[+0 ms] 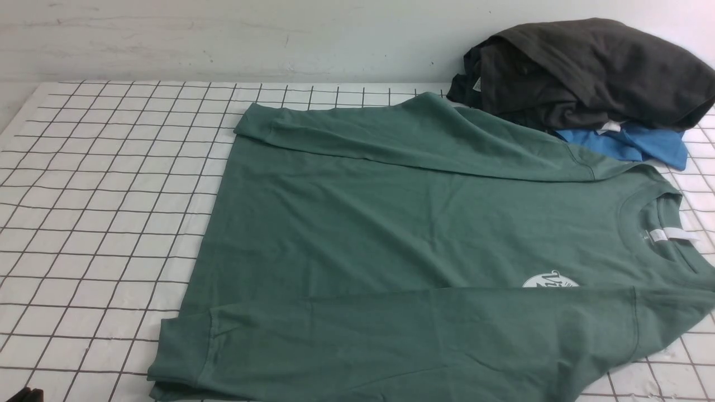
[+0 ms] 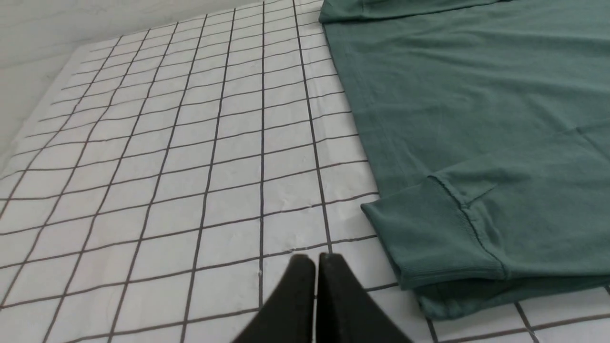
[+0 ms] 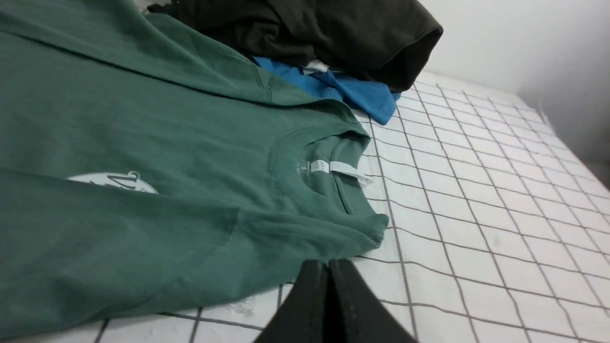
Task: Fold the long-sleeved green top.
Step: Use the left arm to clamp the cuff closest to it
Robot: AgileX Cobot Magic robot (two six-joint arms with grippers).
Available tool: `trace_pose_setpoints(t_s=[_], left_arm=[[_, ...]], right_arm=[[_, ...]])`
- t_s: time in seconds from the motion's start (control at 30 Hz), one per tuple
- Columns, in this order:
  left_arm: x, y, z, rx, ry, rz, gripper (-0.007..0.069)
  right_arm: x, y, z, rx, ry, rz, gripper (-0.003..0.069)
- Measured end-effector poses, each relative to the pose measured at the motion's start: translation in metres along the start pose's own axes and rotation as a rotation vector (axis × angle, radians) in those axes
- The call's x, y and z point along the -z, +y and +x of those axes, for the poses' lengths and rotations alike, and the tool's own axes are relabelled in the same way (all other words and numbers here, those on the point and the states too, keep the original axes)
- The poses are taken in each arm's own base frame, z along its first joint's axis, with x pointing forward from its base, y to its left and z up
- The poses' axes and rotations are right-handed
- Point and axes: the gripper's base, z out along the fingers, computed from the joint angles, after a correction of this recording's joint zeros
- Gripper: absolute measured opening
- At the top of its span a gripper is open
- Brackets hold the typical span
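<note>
A muted sage-green cotton long-sleeved top [image 1: 391, 234] lies flat across the centre and right of the front view, both sleeves folded over its body. In the upper right, a crumpled charcoal garment [image 1: 586, 72] lies on a bright blue garment [image 1: 631, 142]. The wrist views show the black left gripper [image 2: 317, 261] and black right gripper [image 3: 329, 264]. Both are pressed closed and hold nothing. The left is just beside a sleeve cuff [image 2: 429, 238], the right just beside the shoulder edge. The white grid-lined table cover [image 1: 100, 195] lies open across the front view's left.
</note>
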Motion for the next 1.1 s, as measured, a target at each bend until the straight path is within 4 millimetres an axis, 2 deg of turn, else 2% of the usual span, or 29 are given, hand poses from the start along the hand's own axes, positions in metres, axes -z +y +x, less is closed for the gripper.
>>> trace_pose_setpoints(t_s=[0.17,0.3,0.33,0.47,0.57,0.63,0.67,0.73,0.77,0.87,0.93,0.97,1.03,1.1], left_arm=[[0.0,0.001,-0.007,-0.007,-0.087,-0.013,-0.0007],[0.003,0.003,-0.023,-0.01,-0.26,-0.034,-0.0007],[0.005,0.004,-0.031,-0.011,-0.351,-0.045,-0.0007],[0.012,0.005,-0.045,-0.012,-0.526,-0.066,-0.0007],[0.019,0.007,-0.056,-0.011,-0.667,-0.082,-0.0007],[0.023,0.007,-0.06,0.0,-0.733,-0.086,-0.0007],[0.024,0.007,-0.061,0.002,-0.742,-0.086,-0.0007],[0.032,0.008,-0.068,0.059,-0.863,-0.073,-0.0007],[0.032,0.008,-0.068,0.066,-0.863,-0.069,-0.0007],[0.04,0.01,-0.081,0.189,-0.918,-0.013,-0.0007],[0.052,0.013,-0.109,0.218,-0.89,0.0,-0.0007],[0.053,0.013,-0.112,0.219,-0.885,0.0,-0.0007],[0.056,0.019,-0.156,0.217,-0.765,-0.004,-0.0007],[0.051,0.02,-0.168,0.211,-0.699,-0.007,-0.0007]], right_arm=[[0.0,-0.002,-0.001,0.069,-0.017,0.021,-0.0014],[0.0,-0.002,-0.01,0.091,-0.122,0.035,-0.0014],[0.002,-0.003,-0.019,0.1,-0.225,0.045,-0.0014],[0.014,-0.002,-0.048,0.139,-0.561,0.073,-0.0014],[0.031,-0.001,-0.068,0.158,-0.858,0.089,-0.0014],[0.043,0.0,-0.076,0.16,-1.016,0.095,-0.0014],[0.044,0.0,-0.077,0.16,-1.033,0.096,-0.0014],[0.057,0.001,-0.083,0.123,-1.19,0.08,-0.0014],[0.058,0.001,-0.084,0.117,-1.207,0.077,-0.0014],[0.061,-0.004,-0.087,-0.068,-1.233,0.006,-0.0014],[0.06,-0.014,-0.099,-0.176,-1.142,-0.004,-0.0014],[0.061,-0.015,-0.101,-0.181,-1.149,-0.003,-0.0014],[0.062,-0.029,-0.132,-0.221,-1.013,0.009,-0.0014],[0.059,-0.034,-0.142,-0.228,-0.94,0.014,-0.0014]])
